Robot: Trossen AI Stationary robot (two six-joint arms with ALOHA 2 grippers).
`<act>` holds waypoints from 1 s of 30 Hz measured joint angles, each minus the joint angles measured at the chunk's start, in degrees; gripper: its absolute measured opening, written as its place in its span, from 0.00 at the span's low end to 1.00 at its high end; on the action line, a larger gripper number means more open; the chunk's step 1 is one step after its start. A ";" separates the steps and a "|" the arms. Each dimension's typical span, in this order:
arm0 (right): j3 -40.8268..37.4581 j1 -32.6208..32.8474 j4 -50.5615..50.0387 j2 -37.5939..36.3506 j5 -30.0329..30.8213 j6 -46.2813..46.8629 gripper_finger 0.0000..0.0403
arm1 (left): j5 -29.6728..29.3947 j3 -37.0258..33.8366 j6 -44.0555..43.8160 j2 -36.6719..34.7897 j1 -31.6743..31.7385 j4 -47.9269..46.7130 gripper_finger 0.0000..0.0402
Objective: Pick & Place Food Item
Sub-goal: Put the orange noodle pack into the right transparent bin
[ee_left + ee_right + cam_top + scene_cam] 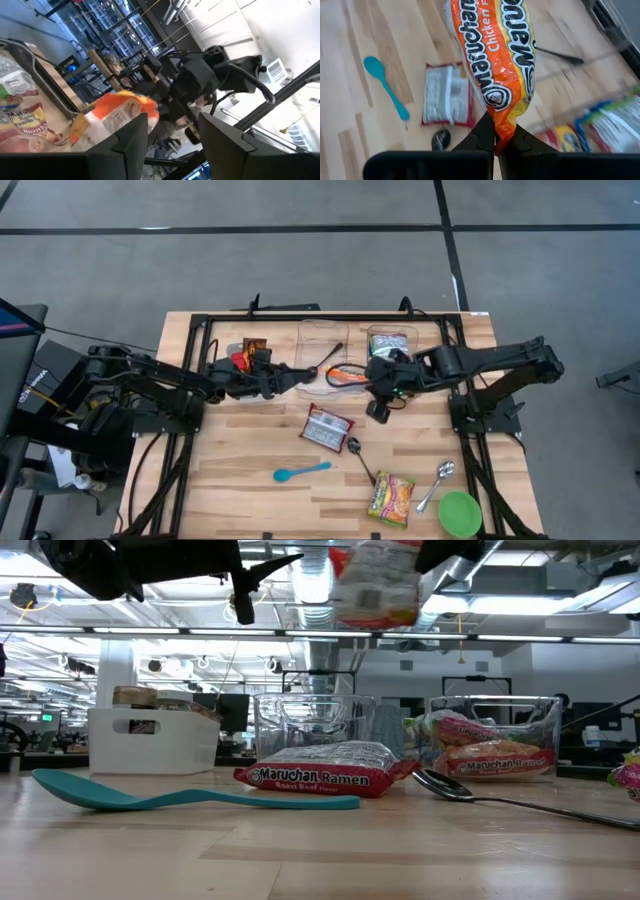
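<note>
Clamped in my right pincer (495, 142), the orange Maruchan chicken ramen packet (502, 60) hangs mid-carry; next, lower it into the clear bin (325, 350). Left pincer (167, 145) stands open, empty.

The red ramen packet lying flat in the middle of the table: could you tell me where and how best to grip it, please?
Probably by one short crimped end of the red ramen packet, coming straight down from above: it lies flat, and that thin edge suits a two-finger pinch.

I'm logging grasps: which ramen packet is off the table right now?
The orange chicken ramen packet, pinched by the right gripper in the air. The red packet and the yellow packet lie flat on the table.
</note>
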 joint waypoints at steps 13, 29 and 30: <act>6.89 -6.77 -22.13 -2.80 -3.66 3.82 0.00 | 0.02 0.00 1.40 0.00 0.15 0.02 0.41; 0.07 -24.85 -26.24 -9.42 -20.62 -6.45 0.00 | 0.02 0.00 1.44 0.00 0.13 0.04 0.41; -0.91 -26.06 -26.19 -9.38 -21.96 -7.58 0.00 | 0.02 0.00 1.44 0.00 0.13 0.04 0.41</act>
